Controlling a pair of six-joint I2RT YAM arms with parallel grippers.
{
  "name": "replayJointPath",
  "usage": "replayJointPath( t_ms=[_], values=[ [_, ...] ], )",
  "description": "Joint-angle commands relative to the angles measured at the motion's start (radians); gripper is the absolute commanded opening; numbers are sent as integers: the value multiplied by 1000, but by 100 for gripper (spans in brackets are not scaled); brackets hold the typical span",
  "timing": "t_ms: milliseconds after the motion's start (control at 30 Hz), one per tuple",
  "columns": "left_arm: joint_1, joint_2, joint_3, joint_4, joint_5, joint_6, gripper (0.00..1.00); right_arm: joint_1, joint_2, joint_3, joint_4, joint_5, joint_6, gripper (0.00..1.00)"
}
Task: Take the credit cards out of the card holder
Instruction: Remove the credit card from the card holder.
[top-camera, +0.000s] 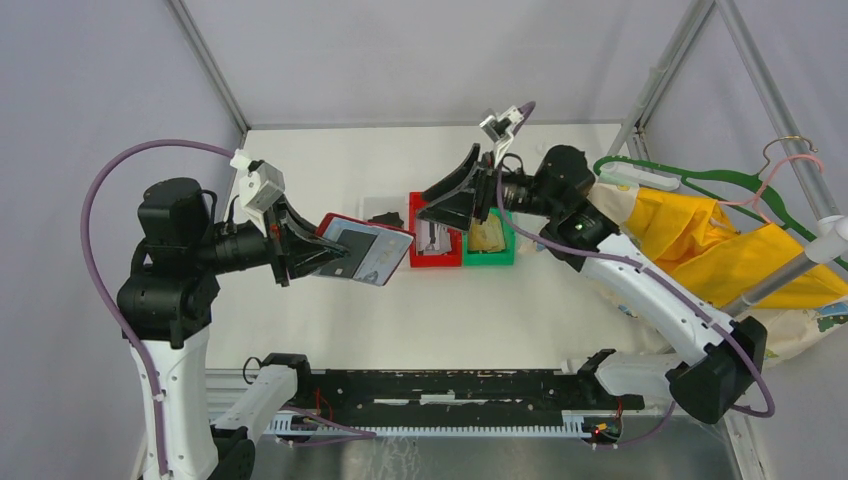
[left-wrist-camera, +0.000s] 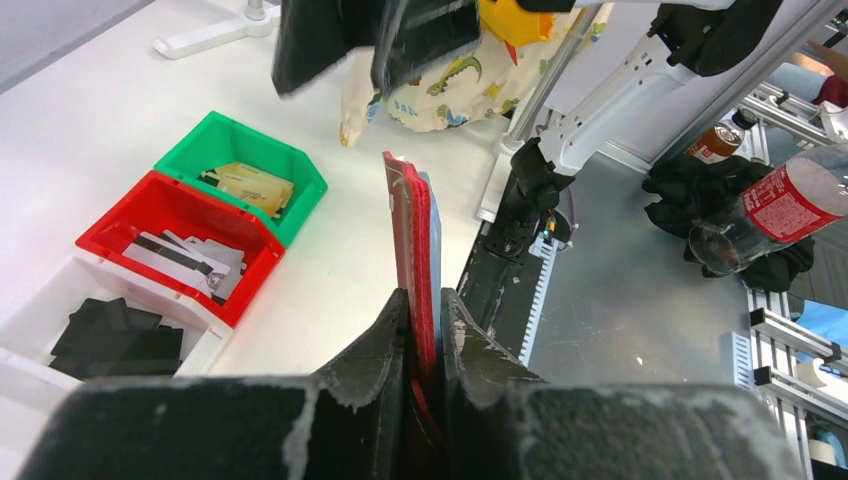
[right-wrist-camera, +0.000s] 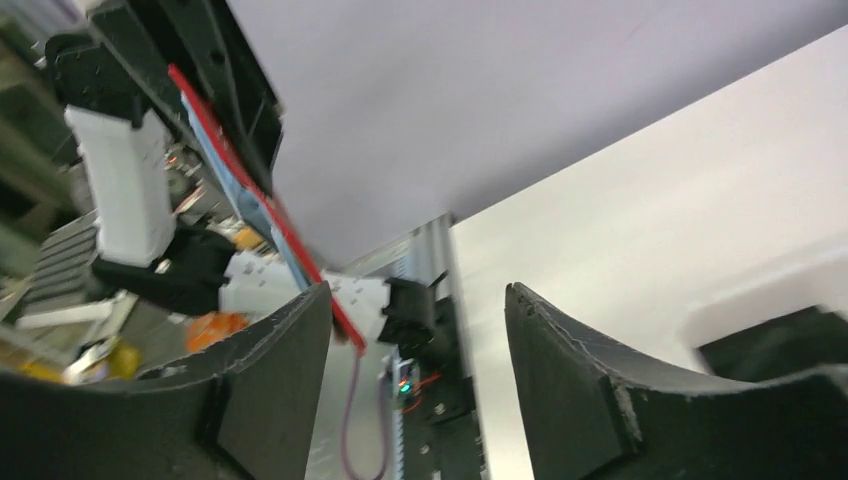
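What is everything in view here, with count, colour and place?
card holder: one, red, in the air left of the bins
red bin: one, red, mid-table
grey cards: several, grey-white, in red bin
green bin: one, green, beside red bin
tan cards: few, tan, in green bin
white bin: one, white, beside red bin
black cards: several, black, in white bin
cloth: one, yellow, table's right edge
hanger: one, green, by the cloth
bottle: one, clear, red label, off the table
left pincer: one, black, shut on card holder
right pincer: one, black, open, over the bins
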Motion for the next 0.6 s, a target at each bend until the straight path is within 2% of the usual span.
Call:
replayJointPath(
  t_ms=[0,167,233,333,433,567],
  values=[
    [-1,0,32,12,1,25,5,-39,-59,138,-133,46,-145,73],
    [-3,1,15,12,41,11,9,-13,-45,149,63,-30,-56,86],
    [-2,5,13,11,56,10,11,37,-18,196,13,-33,-106,87],
    [-2,16,17,9,91,-3,13,122,26,265,-108,-14,-226,88],
    [-1,33,37,9,132,-28,14,160,46,252,-79,-65,-235,87],
    [-2,43,41,46,176,-89,15,184,41,204,-12,-114,-215,81]
  ],
)
